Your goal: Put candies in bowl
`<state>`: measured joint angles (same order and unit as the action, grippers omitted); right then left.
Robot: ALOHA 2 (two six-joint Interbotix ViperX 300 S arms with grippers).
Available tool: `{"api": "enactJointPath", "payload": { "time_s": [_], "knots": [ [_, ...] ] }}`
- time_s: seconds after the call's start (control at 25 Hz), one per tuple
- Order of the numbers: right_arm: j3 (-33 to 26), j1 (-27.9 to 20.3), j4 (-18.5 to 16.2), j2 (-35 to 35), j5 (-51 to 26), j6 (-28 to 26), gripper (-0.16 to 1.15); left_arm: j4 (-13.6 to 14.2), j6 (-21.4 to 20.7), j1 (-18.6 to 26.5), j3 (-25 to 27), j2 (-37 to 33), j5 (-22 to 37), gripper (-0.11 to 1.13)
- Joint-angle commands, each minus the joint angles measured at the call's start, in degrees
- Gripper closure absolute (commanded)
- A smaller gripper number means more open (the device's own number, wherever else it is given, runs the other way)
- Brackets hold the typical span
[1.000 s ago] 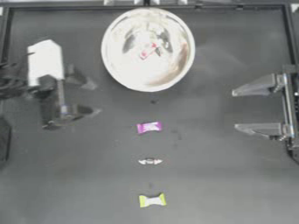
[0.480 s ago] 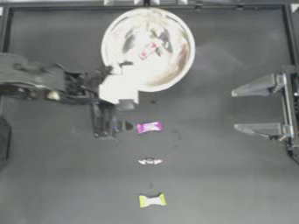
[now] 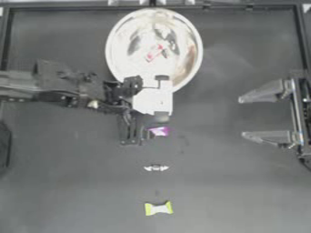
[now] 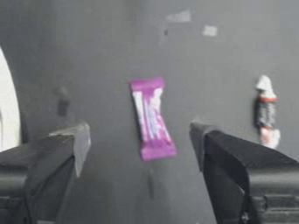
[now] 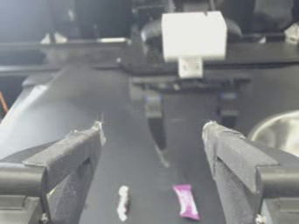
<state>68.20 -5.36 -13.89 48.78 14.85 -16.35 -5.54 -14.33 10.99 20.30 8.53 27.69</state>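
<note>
Left gripper spread wide above the purple candy, glossy flat-wrapped with a pale stripe, mid-tabletop just beside the shiny bowl, right gripper spread, parked at the right edge

The bench is dark and flat. It has a thin raised edge along the far side and down both sides. Two small pale marks sit on the bench top, close together. The dark top has a few faint scuffs.
</note>
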Motion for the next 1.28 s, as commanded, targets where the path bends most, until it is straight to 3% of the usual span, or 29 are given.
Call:
{"api": "enactJointPath", "payload": {
  "time_s": [0.04,0.88,1.28],
  "knots": [
    [-0.6,0.1,-0.1,-0.4,0.7,0.0,0.00,0.4,0.0,0.3,-2.3,0.4,-0.2,0.03],
    [-0.6,0.1,0.1,-0.4,1.1,-0.1,0.00,0.6,0.1,0.0,-4.7,7.0,0.7,0.04],
    [-0.7,0.1,0.2,-0.4,1.4,-0.1,0.00,2.1,0.5,0.0,-4.7,8.5,0.6,0.04]
  ]
}}
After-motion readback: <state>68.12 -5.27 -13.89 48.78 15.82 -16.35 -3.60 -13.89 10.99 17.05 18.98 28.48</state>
